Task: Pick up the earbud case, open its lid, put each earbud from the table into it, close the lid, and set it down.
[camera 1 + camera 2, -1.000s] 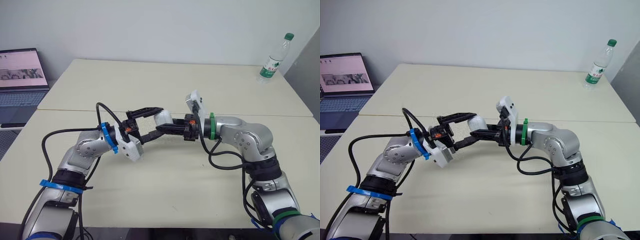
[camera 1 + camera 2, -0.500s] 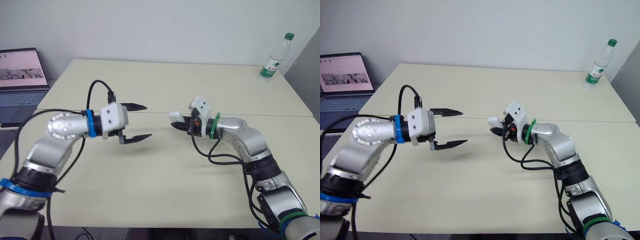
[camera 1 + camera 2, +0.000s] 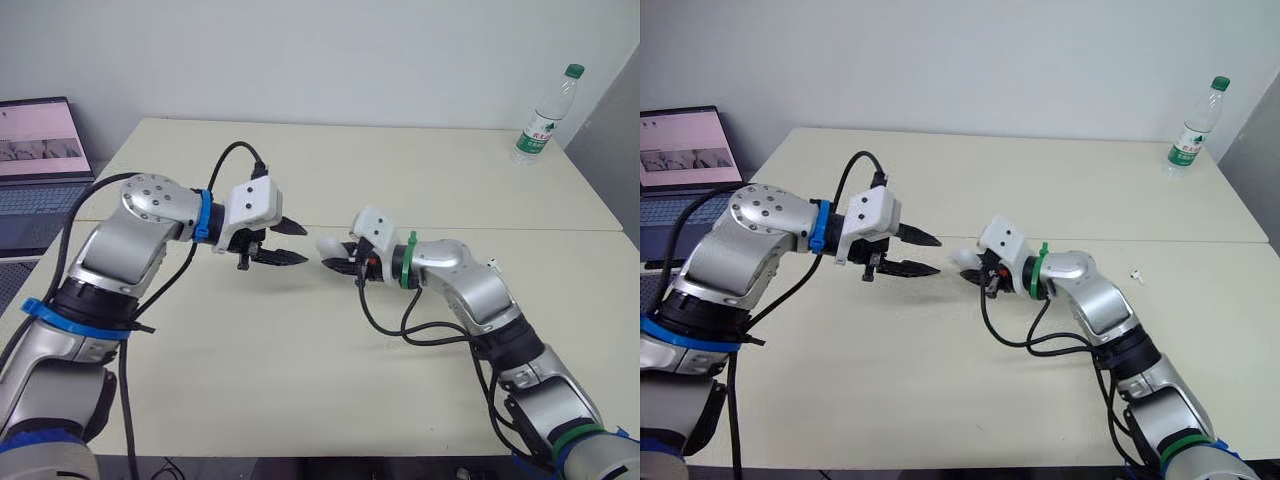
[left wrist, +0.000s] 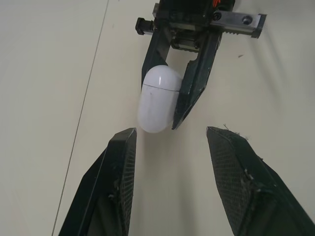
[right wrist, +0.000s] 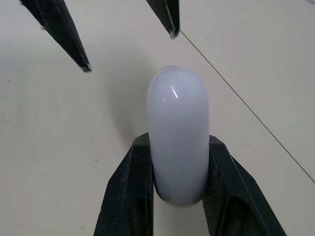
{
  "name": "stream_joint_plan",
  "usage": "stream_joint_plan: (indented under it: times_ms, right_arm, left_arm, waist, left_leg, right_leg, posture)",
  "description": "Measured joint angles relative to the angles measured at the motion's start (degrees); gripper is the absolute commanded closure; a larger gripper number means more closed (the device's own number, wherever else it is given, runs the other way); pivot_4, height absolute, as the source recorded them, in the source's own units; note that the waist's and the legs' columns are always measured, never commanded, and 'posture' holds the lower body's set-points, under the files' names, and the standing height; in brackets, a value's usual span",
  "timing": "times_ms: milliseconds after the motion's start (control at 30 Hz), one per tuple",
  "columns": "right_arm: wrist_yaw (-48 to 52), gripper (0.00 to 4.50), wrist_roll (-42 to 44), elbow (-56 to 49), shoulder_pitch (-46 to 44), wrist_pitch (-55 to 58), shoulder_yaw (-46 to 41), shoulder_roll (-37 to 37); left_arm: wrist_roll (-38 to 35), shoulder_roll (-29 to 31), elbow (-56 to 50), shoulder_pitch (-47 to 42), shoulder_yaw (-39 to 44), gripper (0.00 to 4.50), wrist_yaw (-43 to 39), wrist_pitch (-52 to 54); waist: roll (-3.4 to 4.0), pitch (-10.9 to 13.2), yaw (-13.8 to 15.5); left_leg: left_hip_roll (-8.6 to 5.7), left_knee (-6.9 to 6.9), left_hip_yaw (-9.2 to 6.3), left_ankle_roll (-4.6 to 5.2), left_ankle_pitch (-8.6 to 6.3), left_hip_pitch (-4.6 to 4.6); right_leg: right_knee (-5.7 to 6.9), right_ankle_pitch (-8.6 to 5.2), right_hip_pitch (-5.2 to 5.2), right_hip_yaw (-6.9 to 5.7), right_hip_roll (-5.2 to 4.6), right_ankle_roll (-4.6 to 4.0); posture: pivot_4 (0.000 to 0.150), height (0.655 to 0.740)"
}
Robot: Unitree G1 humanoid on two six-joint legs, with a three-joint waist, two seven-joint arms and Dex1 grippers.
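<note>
**Q:** Where is the earbud case?

**A:** The white earbud case [image 3: 329,246] is clamped between the two black fingers of the right gripper [image 3: 337,257]. It is held low over the middle of the pale desk [image 3: 330,370], close to the thin seam where two desk tops meet. I cannot tell whether it touches the surface. The fingers grip one end of the case. The other, rounded end sticks out toward the robot's left side.

**Q:** Is the lid open?

**A:** No. The left wrist view shows a fine line running around the case near the gripped end, and the lid is shut.

**Q:** What is the left arm doing?

**A:** The left gripper [image 3: 303,245] points at the case from the robot's left. Its fingers are spread apart and hold nothing. The fingertips are near the free end of the case but not touching it. From the left wrist view, the case lies just beyond the gap between them.

**Q:** Is anything else on the desk?

**A:** A tiny white thing that looks like an earbud [image 3: 492,265] lies on the desk on the robot's right, beyond the right forearm and well apart from the case. It is too small to be sure. A clear plastic bottle [image 3: 540,118] with a green cap stands upright at the far right corner. An open laptop [image 3: 40,160] sits off the far left edge of the desk with its screen lit.
</note>
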Motion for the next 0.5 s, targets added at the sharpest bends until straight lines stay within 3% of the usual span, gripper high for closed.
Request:
stream_joint_plan:
  times_ms: [500]
  right_arm:
    - [1.22,3.64,-3.38,-2.22,-1.23,0.17,2.51,0.74]
  left_arm:
    - [7.72,-5.06,6.22,-2.94,-1.32,2.2,-4.44,-5.81]
  waist:
    - [0.0,0.0,0.0]
  left_leg:
    - [-0.01,0.04,-0.02,0.0,0.0,-0.02]
  right_leg:
    - [0.02,0.0,0.0,0.02,-0.02,0.0]
  posture:
    - [0.15,0.74]
